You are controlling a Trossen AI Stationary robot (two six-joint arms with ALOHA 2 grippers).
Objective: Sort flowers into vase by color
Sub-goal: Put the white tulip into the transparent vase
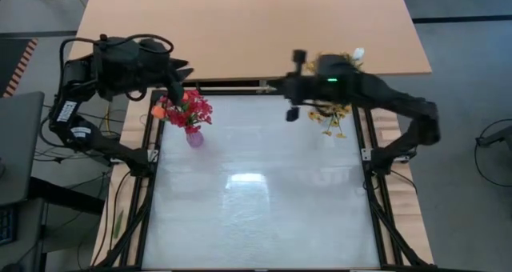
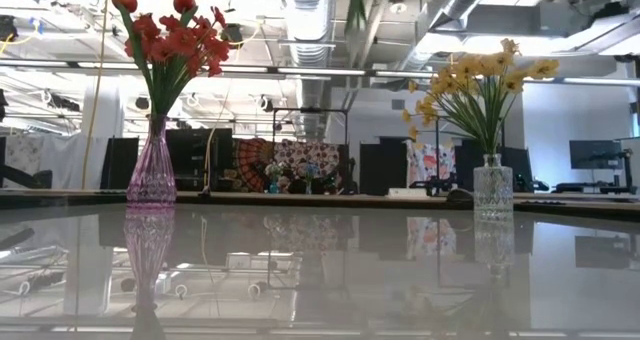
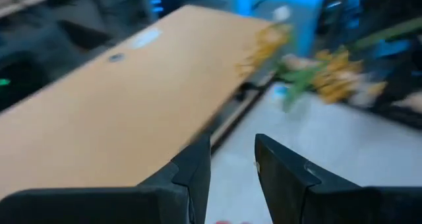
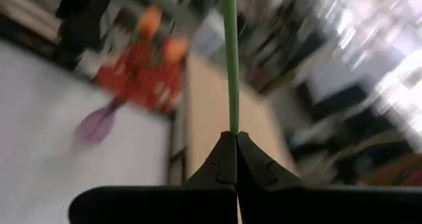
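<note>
A purple vase at the table's far left stands on its base and holds red and orange flowers. A clear vase at the far right holds yellow flowers. My right gripper is high over the far edge, left of the yellow bunch, shut on a thin green stem. The stem's bloom is out of view. My left gripper is open, just above the red flowers. My right gripper pinches the green stem between its two fingertips. The stem runs straight on from the tips, along the fingers, and out of the wrist picture. It is lifted clear of the table; a green end shows at the top of the low view.
A wooden tabletop lies beyond the far edge. Black frame rails run along the left and right sides. The glossy white table stretches from the vases to the near edge.
</note>
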